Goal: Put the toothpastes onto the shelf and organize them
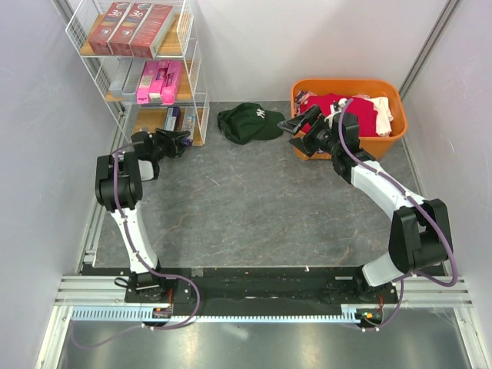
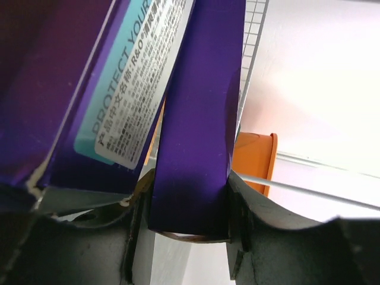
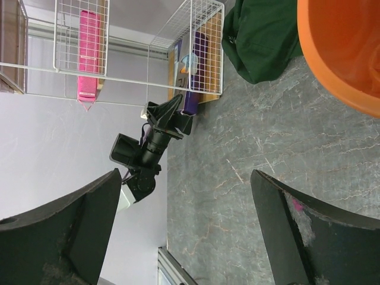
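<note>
My left gripper [image 2: 189, 208] is clamped on a purple toothpaste box [image 2: 202, 119], held at the front of the lowest tier of the shelf [image 1: 201, 96], just beside a second purple box [image 2: 119, 89]. That arm folds up from its base, elbow high, with the wrist levelled toward the rack. My right gripper [image 3: 190, 231] stands wide apart and holds nothing. Its arm is stretched forward to the left end of the orange tub [image 1: 384, 142], near the green cap [image 1: 250, 123].
</note>
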{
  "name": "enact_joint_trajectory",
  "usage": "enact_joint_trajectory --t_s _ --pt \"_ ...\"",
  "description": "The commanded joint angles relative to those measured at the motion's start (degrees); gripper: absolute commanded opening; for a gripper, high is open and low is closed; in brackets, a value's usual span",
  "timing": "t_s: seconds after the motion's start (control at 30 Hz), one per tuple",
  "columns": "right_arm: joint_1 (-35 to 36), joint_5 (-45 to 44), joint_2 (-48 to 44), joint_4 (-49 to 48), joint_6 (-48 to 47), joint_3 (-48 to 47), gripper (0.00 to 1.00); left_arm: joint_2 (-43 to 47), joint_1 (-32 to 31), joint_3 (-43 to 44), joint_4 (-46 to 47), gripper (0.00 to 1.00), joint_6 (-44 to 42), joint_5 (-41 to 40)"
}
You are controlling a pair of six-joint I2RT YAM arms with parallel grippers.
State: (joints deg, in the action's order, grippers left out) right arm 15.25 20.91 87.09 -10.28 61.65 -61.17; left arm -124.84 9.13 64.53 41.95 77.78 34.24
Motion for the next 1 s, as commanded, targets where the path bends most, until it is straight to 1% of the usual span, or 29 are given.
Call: enact_joint_trajectory --t_s 0.0,0.03,0.1,0.13,0.2,0.37,0.5,0.57,0.63,0.7,0.77,0.8,0.87,0.9,0.97 --pt "-0.39 0.80 -0.43 -1.85 -1.00 0.87 0.98 0.47 -0.86 2.71 2.52 0.59 1.25 0.30" --pt "-0.39 0.72 -0.52 -1.76 -0.92 0.96 0.98 0.91 -1.04 2.36 2.26 0.72 0.71 0.30" --pt "-0.57 0.71 -0.69 -1.58 -1.18 1.05 0.98 2.75 -1.04 0.78 1.82 0.88 -0.69 0.13" --pt "-0.57 0.80 -0.78 -1.49 -1.27 1.22 0.98 3.36 -1.04 0.16 1.64 0.93 -1.31 -0.05" --pt "-0.65 0.89 -0.87 -1.32 -1.27 1.40 0.98 5.65 -1.04 -1.42 0.50 0.96 -3.24 -0.31" --pt "-0.66 0.98 -1.57 -1.14 -1.44 1.84 0.98 10.22 -1.13 -5.11 -3.54 0.99 -6.66 0.13" --pt "-0.66 1.15 -2.10 -0.70 -1.70 2.02 0.98 15.57 -1.04 -8.62 -7.76 1.00 -10.09 -0.49" --pt "-0.66 1.24 -2.36 -0.44 -1.88 2.19 0.98 16.90 -1.04 -8.90 -10.91 1.00 -11.68 -0.75" --pt "-0.74 1.33 -2.80 -0.26 -1.88 2.28 0.98 17.69 -1.04 -9.07 -12.15 1.00 -12.04 -0.05" --pt "-0.66 1.33 -2.98 -0.18 -1.79 2.45 0.98 17.44 -0.87 -8.90 -12.42 1.00 -11.34 0.56" --pt "-0.66 1.42 -3.42 -0.09 -1.97 2.63 0.98 16.12 -0.69 -8.81 -11.29 0.99 -8.80 1.97" --pt "-0.66 1.33 -3.33 -0.09 -1.97 2.63 0.98 15.33 -0.60 -7.94 -10.93 0.96 -8.00 2.23" --pt "-0.66 1.42 -3.50 0.00 -2.06 2.72 0.98 12.61 -0.42 -5.40 -10.84 0.92 -5.20 3.81" --pt "-0.66 1.42 -3.59 0.00 -2.06 2.89 0.98 11.64 -0.34 -4.51 -10.75 0.89 -4.31 4.34" --pt "-0.66 1.33 -3.77 0.00 -2.15 2.98 0.98 9.19 -0.25 -1.53 -10.93 0.88 -2.56 5.05"
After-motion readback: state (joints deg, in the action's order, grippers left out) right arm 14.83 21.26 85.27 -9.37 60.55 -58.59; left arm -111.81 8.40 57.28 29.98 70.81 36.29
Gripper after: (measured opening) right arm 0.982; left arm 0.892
